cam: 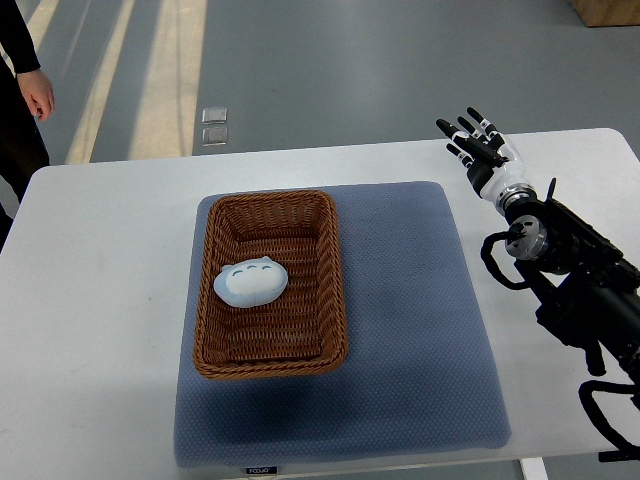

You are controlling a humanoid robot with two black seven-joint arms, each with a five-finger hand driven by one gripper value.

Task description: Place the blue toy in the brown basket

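The pale blue toy lies inside the brown wicker basket, toward its left side. The basket rests on the left half of a grey-blue mat. My right hand hovers over the far right part of the table, well away from the basket, its fingers spread and holding nothing. Its black arm runs in from the lower right edge. No left arm shows.
The white table carries the mat. A person stands at the far left edge with a hand hanging beside the table's corner. A small pale object lies on the floor beyond the table.
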